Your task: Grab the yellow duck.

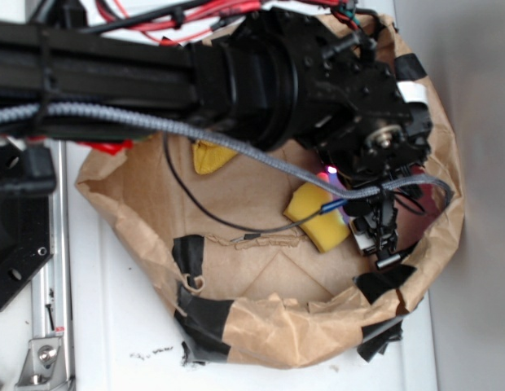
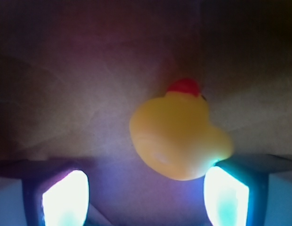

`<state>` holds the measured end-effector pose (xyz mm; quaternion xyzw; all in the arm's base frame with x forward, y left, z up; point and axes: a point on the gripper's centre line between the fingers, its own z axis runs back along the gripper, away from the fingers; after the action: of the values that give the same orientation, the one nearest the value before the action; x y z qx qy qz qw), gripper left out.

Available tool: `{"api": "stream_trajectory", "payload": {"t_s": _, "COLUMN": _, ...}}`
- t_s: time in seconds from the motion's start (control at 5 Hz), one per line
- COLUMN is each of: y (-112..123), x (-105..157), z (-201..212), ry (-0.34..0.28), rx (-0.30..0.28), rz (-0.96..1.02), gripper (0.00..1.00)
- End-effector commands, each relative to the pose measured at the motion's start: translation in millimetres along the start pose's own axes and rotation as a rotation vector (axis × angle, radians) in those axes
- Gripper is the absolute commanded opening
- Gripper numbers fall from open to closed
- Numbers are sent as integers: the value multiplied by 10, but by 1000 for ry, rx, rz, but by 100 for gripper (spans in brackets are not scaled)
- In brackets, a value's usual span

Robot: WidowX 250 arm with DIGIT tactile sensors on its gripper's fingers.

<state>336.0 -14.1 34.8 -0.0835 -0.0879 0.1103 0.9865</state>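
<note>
No readable writing showing. One yellow duck [image 2: 179,136] sitting on brown paper [image 1: 261,277], just ahead of the gripper [image 2: 145,195], whose jaws are standing spread; one sponge [image 1: 318,216] lying nearby.

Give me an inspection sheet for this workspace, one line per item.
Surface: crumpled brown paper bag patched with black tape, on a white table.
Job's things: yellow duck lies on the paper, red beak up in the wrist view.
Clutter: yellow sponge; yellow cloth, mostly hidden under the arm.
Tool: tool open, pads either side of the duck's lower half.
Cables: grey braided cable, thin black wire, red wires.
Surroundings: metal rail at left.
</note>
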Motion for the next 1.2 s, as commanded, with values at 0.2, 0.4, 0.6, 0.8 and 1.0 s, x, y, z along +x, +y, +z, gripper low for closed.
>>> {"api": "stream_trajectory", "payload": {"t_s": 0.2, "y": 68, "x": 126, "z": 144, "ry": -244, "rx": 100, "rz": -143, "gripper": 100}}
{"api": "stream_trajectory", "payload": {"t_s": 0.4, "y": 33, "x": 121, "z": 117, "ry": -261, "rx": 46, "rz": -203, "gripper": 100}}
{"api": "stream_trajectory", "payload": {"t_s": 0.6, "y": 24, "x": 76, "z": 48, "ry": -214, "rx": 59, "rz": -245, "gripper": 0}}
{"api": "stream_trajectory", "payload": {"t_s": 0.8, "y": 22, "x": -17, "z": 239, "ry": -117, "rx": 109, "rz": -290, "gripper": 0}}
{"api": "stream_trajectory", "payload": {"t_s": 1.0, "y": 53, "x": -163, "z": 730, "ry": -41, "rx": 75, "rz": -298, "gripper": 0}}
